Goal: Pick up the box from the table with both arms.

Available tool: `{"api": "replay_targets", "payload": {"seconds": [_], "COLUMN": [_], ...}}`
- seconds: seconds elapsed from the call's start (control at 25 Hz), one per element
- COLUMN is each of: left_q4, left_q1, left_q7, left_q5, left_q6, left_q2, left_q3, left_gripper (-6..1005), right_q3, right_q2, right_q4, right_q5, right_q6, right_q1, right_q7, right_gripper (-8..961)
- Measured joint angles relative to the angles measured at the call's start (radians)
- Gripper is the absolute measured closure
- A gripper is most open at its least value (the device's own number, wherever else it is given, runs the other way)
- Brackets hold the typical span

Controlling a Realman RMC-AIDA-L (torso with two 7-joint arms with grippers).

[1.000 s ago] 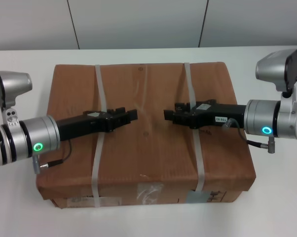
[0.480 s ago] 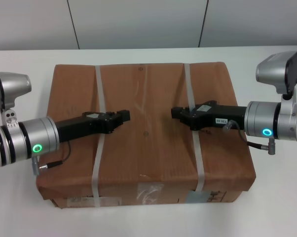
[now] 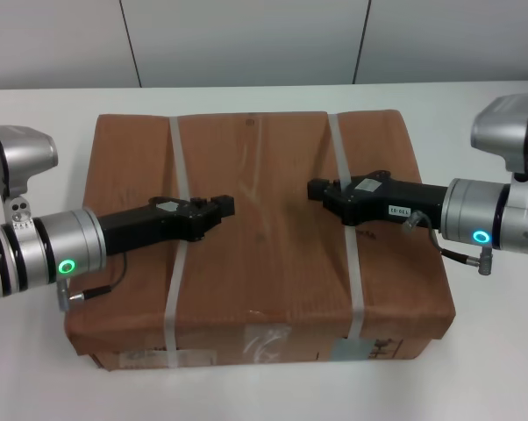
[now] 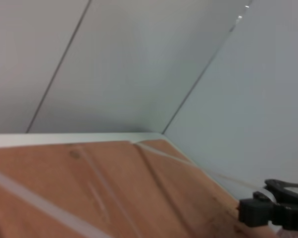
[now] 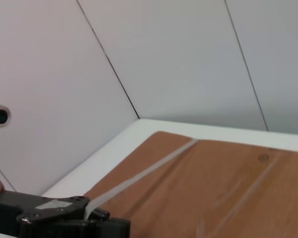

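Observation:
The large brown cardboard box (image 3: pixel 264 140) lies on the white table (image 3: pixel 36 149), bound by two white straps (image 3: pixel 178 158) (image 3: pixel 341 149). Labels and black print show on its near side (image 3: pixel 264 344). Both black grippers hover over the box top, pointing at each other. My left gripper (image 3: pixel 224 207) is over the left strap with fingers closed on it. My right gripper (image 3: pixel 317 189) is over the right strap, also shut on it. The box top (image 4: pixel 114 188) and the right gripper (image 4: pixel 260 213) show in the left wrist view. The left gripper (image 5: pixel 89 223) shows in the right wrist view.
A grey panelled wall (image 3: pixel 246 39) stands behind the table's far edge. White tabletop shows on both sides of the box (image 3: pixel 501 351) and in front of it. The silver arm segments with green and blue ring lights (image 3: pixel 67 265) (image 3: pixel 481 236) reach in from each side.
Both grippers have drawn back outward over the box top, widening the gap between their tips. The right arm has moved further right. The box has not moved.

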Motion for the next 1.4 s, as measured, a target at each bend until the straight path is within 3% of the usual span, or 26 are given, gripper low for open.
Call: {"api": "replay_targets", "payload": {"seconds": [0.64,1.4], "left_q4": [-0.130,-0.150], "left_q1": [-0.009,-0.019], "left_q7": [0.070,0.064], "left_q5": [-0.006,0.001], "left_q6": [0.318,0.343], "left_q2": [0.008,0.009], "left_q3": [0.002,0.003], "left_gripper": [944,945], "right_q3": [0.011,0.011], "right_q2": [-0.007,-0.008], "right_q4": [-0.022,-0.023], "right_q5": [0.164,0.167], "right_q6": [-0.152,-0.219], "right_q1": [-0.084,-0.088], "right_q7": [-0.120,-0.124], "right_gripper": [911,911]}}
